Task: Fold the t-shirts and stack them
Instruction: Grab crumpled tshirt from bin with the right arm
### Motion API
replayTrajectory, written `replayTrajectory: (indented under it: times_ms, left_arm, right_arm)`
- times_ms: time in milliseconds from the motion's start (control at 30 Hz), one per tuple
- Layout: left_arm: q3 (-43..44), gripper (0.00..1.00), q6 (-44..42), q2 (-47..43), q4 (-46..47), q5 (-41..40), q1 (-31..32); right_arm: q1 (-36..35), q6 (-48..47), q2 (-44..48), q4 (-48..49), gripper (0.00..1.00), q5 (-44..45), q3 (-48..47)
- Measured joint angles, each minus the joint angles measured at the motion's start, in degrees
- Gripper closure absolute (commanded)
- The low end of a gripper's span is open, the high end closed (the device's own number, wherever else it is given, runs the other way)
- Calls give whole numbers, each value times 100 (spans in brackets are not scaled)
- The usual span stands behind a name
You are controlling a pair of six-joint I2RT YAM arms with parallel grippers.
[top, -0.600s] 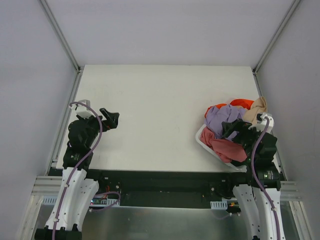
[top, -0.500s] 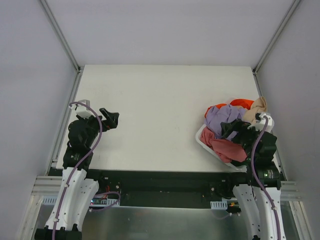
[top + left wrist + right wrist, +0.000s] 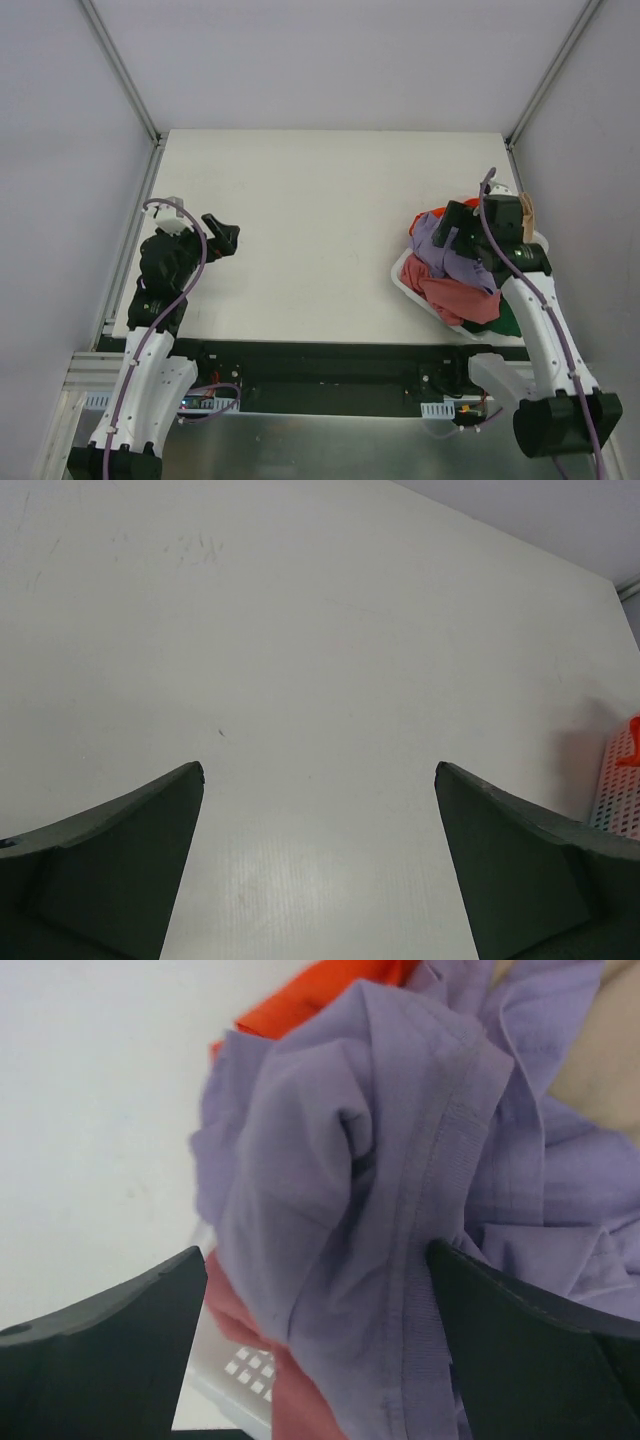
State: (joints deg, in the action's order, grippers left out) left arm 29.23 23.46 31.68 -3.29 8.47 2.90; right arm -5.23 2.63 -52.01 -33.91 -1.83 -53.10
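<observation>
Right wrist view puts our right gripper (image 3: 318,1252) directly over the lavender t-shirt (image 3: 380,1160), fingers spread wide, with a raised, hemmed fold bulging between them but not yet pinched. That shirt lies crumpled on top of the heap in the white basket (image 3: 240,1365), which stands at the right side of the table (image 3: 320,200). The orange-red shirt (image 3: 340,985) is behind it, the beige one (image 3: 600,1050) beside it and the dusty pink one (image 3: 290,1400) underneath. We judge the cloth light, limp and likely to drag its neighbours along. So we would close on that thick stitched ridge, where several layers bunch, rather than on a flat panel. Our left gripper (image 3: 320,770) hangs wide open above the table, well apart from the basket, holding nothing.
</observation>
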Motion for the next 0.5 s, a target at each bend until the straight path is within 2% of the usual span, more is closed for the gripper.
replayTrajectory:
  times_ms: [67, 233, 500]
  left_arm:
    - [13, 1, 0, 35, -2, 0, 0]
    - [31, 1, -2, 85, -4, -11, 0]
    - [52, 1, -4, 120, -7, -2, 0]
  right_arm:
    - [-177, 151, -422, -125, 19, 444, -2]
    - [-629, 363, -879, -205, 99, 1290, 24]
    - [-702, 378, -608, -181, 99, 1495, -396]
